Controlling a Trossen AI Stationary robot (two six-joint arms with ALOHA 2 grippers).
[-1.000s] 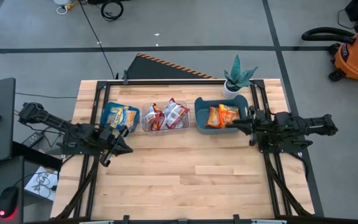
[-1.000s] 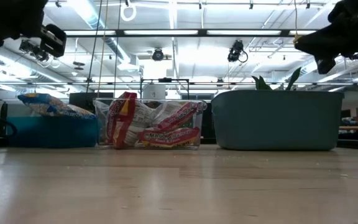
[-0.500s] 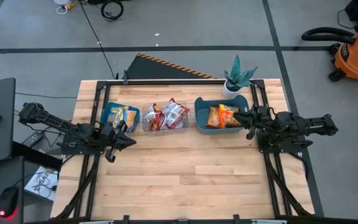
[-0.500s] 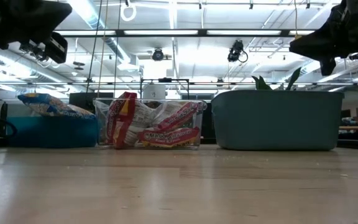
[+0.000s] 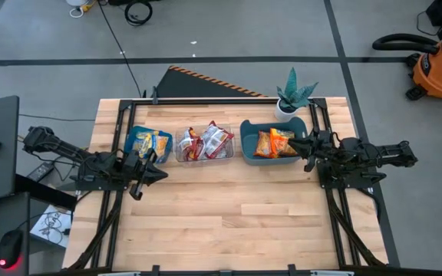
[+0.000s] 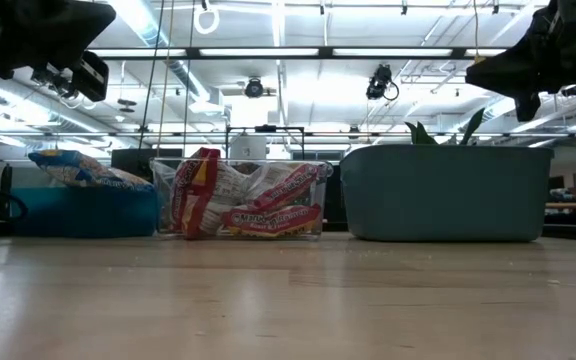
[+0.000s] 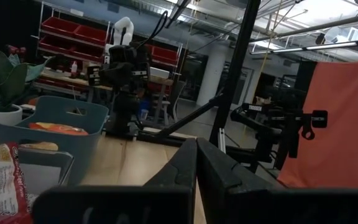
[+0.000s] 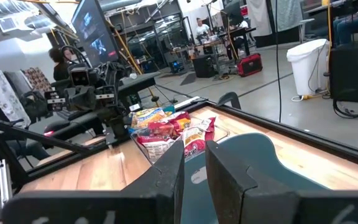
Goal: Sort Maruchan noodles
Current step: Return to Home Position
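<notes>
Maruchan noodles — flat, crinkly film packets. All binned; none seen loose on the counter (image 5: 229, 218).

Handling, by judgement:
- Light. Film slick, likely to slide between closing fingers.
- Dry noodle block inside stiff but brittle, apt to crack under a hard squeeze.
- Best taken across the short width of the block with modest force, or by a raised free edge where packets overlap.
- Sealed end flaps probably too thin to hold reliably.

Containers, in a row across the far half of the counter, placed from counter centre:
- 10 o'clock: blue bin (image 6: 88, 215), holding blue-and-yellow packets (image 5: 147, 142), heaped above the rim.
- Near 12 o'clock, between the two bins: clear plastic tub (image 5: 204, 159), holding red-and-silver packets (image 5: 206, 142), several on edge and leaning together.
- 2 o'clock: grey-blue bin (image 6: 448, 195), holding orange packets (image 5: 275, 142), lying below the rim. Count not to be told.

Arms:
- At 5 o'clock off the blue bin: left gripper (image 5: 158, 174), raised over bare counter. Fingers (image 7: 179, 168) pressed together, nothing between.
- At the grey-blue bin's 3 o'clock edge: right gripper (image 5: 291, 146), raised. Fingers (image 8: 225, 168) parted by a narrow slit, empty.

At 12 o'clock behind the grey-blue bin: potted plant (image 5: 291, 96) — outside the sort.

Sorting judged complete by colour.
</notes>
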